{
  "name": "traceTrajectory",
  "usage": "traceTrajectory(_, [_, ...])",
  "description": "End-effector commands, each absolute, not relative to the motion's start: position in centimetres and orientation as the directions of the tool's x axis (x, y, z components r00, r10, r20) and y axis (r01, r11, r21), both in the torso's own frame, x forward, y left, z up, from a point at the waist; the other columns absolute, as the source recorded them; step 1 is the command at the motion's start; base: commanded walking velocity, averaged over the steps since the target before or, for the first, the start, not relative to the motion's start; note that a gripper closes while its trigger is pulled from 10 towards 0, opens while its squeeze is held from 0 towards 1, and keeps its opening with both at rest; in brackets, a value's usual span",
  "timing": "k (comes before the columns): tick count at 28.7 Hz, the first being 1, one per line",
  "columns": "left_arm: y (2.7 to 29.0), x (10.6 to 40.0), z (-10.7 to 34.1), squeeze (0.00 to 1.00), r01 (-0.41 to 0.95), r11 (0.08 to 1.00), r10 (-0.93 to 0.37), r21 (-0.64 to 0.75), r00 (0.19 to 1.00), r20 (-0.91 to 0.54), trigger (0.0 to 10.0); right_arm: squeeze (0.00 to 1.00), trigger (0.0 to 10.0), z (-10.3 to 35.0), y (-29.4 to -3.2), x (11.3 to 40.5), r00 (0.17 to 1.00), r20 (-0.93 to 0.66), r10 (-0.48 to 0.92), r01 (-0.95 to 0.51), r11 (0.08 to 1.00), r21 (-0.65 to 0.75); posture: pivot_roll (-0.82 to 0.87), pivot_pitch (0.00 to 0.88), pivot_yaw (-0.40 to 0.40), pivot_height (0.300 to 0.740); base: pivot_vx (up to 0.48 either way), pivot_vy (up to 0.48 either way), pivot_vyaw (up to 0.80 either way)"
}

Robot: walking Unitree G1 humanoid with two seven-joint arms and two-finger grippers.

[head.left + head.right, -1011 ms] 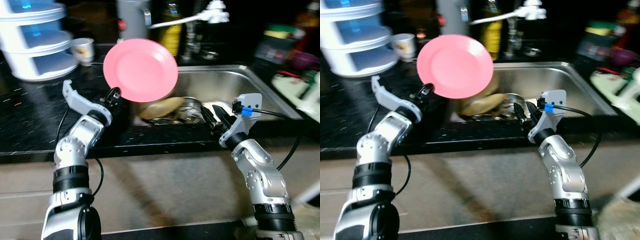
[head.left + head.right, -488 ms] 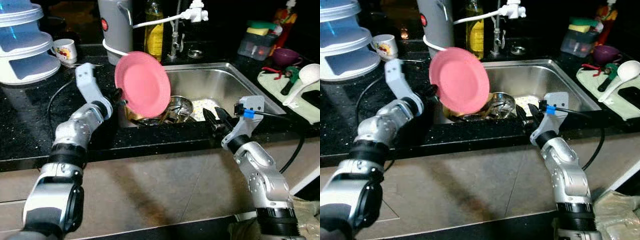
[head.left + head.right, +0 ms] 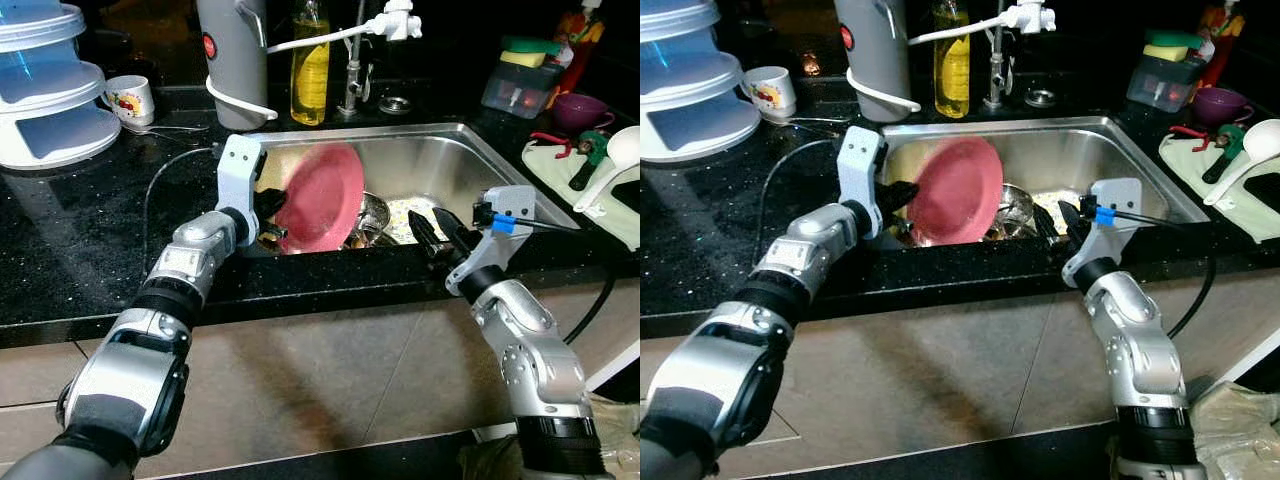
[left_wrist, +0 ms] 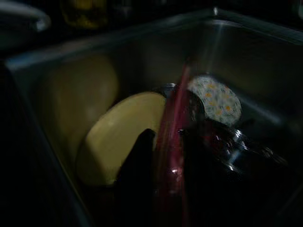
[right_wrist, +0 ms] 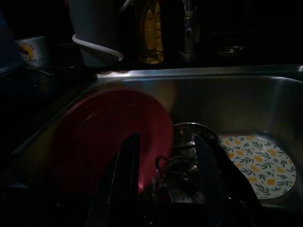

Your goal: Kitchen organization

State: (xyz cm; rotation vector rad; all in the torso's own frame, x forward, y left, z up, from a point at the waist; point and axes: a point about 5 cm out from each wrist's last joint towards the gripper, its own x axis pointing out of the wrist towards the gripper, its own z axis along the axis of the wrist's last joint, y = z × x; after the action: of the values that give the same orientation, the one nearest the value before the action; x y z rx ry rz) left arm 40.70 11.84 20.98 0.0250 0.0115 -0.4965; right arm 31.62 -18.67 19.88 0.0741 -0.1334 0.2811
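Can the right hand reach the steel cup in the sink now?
Probably yes: the open right hand hovers at the sink's front edge, pointing at the shiny steel cup; nothing lies between them.

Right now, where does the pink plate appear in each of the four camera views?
Left eye: pink plate centre, tilted in the sink, held by the left gripper.
Right eye: centre-left.
Left wrist: edge-on, between the fingers.
Right wrist: left half, blurred.
Shared landmark: floral plate.
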Motion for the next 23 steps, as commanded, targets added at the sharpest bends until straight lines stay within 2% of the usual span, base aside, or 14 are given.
traceTrajectory(1, [11.8,40.9,22.1,1.0,0.469,0.883,-0.47,0.027,0.882,0.042,10.0,0.0,10.0,20.2,-19.0,31.4,0.954,0.152,0.26,-0.272,0.96,0.064,-0.14,0.0,-0.02,0.74,0.0,0.0,0.0])
traceTrajectory(4, [12.4,40.8,24.4,1.0,0.456,0.89,-0.444,-0.02,0.875,0.193,10.0,0.0,10.0,20.2,-18.9,31.3,0.951,0.156,0.266,-0.28,0.957,0.074,-0.14,0.0,-0.021,0.74,0.0,0.0,0.0])
traceTrajectory(5, [12.4,40.5,25.1,0.0,0.468,0.883,-0.445,-0.043,0.863,0.239,10.0,0.0,10.0,20.1,-18.7,31.3,0.948,0.158,0.276,-0.292,0.953,0.083,-0.13,0.0,-0.023,0.74,0.0,0.0,0.0])
traceTrajectory(7, [12.3,39.9,25.8,0.0,0.486,0.871,-0.448,-0.07,0.844,0.294,10.0,0.0,10.0,19.9,-18.2,31.1,0.939,0.166,0.302,-0.321,0.941,0.103,-0.13,0.0,-0.023,0.74,0.0,0.0,0.0])
traceTrajectory(14, [10.5,36.7,24.5,0.0,0.567,0.816,-0.505,-0.113,0.793,0.34,10.0,0.0,10.0,19.2,-17.2,30.9,0.916,0.178,0.359,-0.387,0.908,0.161,-0.1,0.0,-0.03,0.74,0.0,0.0,0.0])
traceTrajectory(18, [9.9,35.2,24.0,0.0,0.588,0.796,-0.514,-0.144,0.781,0.354,10.0,0.0,10.0,19.0,-17.0,30.8,0.909,0.193,0.37,-0.404,0.895,0.189,-0.09,0.0,-0.036,0.74,0.0,0.0,0.0])
traceTrajectory(19, [9.5,33.6,23.5,0.0,0.598,0.779,-0.511,-0.187,0.779,0.364,10.0,0.0,10.0,19.1,-16.8,30.6,0.894,0.224,0.389,-0.434,0.875,0.213,-0.08,0.0,-0.036,0.74,0.0,0.0,0.0])
traceTrajectory(23, [9.2,32.2,22.7,0.0,0.596,0.771,-0.507,-0.222,0.787,0.353,10.0,0.0,10.0,19.5,-16.5,30.3,0.868,0.27,0.416,-0.481,0.84,0.251,-0.07,0.0,-0.038,0.74,-0.246,0.0,0.0])
